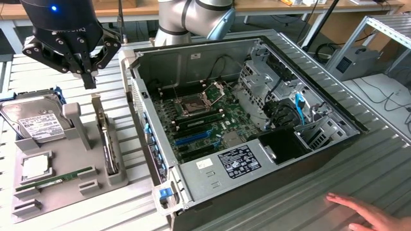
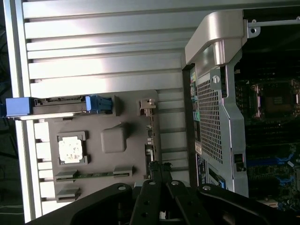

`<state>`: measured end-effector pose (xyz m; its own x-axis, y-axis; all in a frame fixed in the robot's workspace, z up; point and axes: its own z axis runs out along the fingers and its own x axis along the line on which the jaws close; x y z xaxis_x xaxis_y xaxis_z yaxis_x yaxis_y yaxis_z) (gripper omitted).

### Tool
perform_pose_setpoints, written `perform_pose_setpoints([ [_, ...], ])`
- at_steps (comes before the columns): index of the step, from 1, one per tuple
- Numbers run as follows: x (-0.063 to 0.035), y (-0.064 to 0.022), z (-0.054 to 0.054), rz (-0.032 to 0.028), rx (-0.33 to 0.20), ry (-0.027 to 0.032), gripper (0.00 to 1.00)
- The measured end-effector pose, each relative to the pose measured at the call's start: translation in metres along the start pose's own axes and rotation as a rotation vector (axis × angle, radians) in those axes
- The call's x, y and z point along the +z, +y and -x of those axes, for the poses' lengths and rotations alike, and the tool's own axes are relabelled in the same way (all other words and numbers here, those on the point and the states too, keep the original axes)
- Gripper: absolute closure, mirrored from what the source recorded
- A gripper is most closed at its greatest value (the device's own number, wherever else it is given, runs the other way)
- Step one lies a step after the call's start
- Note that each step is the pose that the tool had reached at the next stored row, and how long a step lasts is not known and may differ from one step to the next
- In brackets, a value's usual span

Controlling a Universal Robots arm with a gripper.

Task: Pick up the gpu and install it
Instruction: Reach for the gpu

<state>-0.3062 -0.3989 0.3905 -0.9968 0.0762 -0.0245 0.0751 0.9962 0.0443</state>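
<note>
The gpu [image 1: 105, 139] stands on its long edge in a slot of the grey parts holder [image 1: 70, 187], to the exterior view's left of the open computer case [image 1: 192, 187]. In the wrist view the gpu [image 2: 150, 138] appears as a thin edge on the grey holder [image 2: 126, 117]. My gripper [image 1: 88, 83] hangs above the far end of the card, a short gap clear of it, fingers drawn together on nothing. In the wrist view the gripper [image 2: 157, 167] points down at the card's end. The motherboard [image 1: 202, 122] lies bare inside the case, with blue slots [image 1: 191, 139].
The holder also carries a silver hard drive [image 1: 35, 122], a processor chip [image 1: 35, 166] and a thin green memory stick [image 1: 55, 181]. The case's metal rear wall [image 2: 213, 117] stands right beside the holder. A person's hand [image 1: 369, 214] rests on the table at the exterior view's lower right.
</note>
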Motion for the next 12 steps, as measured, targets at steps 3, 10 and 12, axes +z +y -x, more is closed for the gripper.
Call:
perform_pose_setpoints([
  [3, 0.0000, 0.0000, 0.0000, 0.0000, 0.000, 0.0000, 0.89],
  [10, -0.0001, -0.0020, 0.0001, 0.0000, 0.000, 0.0000, 0.89],
  [12, -0.0001, -0.0031, 0.0002, 0.0000, 0.000, 0.0000, 0.89],
])
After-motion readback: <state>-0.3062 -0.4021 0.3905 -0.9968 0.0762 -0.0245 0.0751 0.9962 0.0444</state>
